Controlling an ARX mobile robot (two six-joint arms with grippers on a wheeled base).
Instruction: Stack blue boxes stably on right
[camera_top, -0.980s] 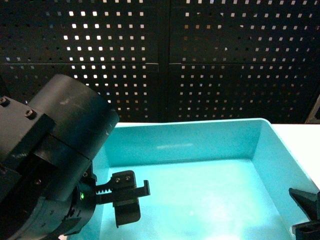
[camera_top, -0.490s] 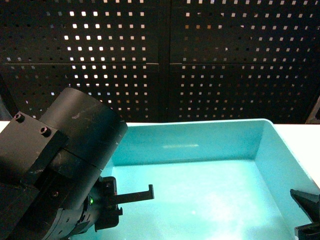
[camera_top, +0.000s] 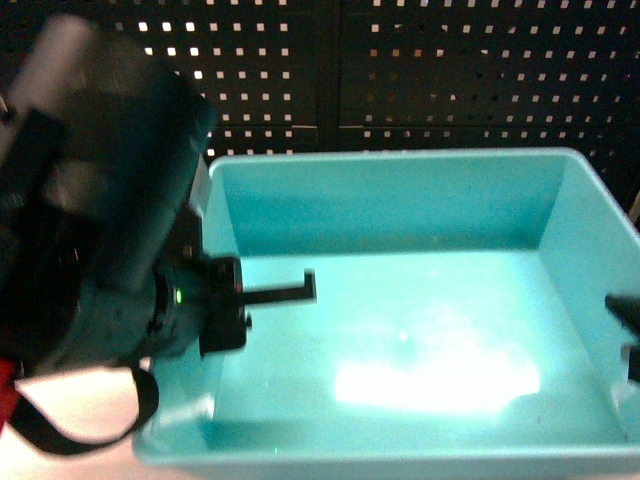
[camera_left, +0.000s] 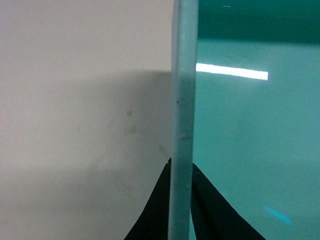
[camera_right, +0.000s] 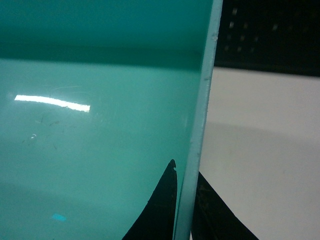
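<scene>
In the left wrist view the left gripper (camera_left: 181, 210), at the bottom centre of the frame, has one dark finger on each side of the turquoise tub's (camera_top: 400, 300) thin left rim, clamped on it. The right gripper (camera_right: 186, 210) pinches the opposite rim the same way at bottom centre of its view. The tub fills the head view's middle and lower part (somewhat blurred); a white table (camera_left: 75, 100) lies beside it, a perforated black panel (camera_top: 450, 70) behind.
</scene>
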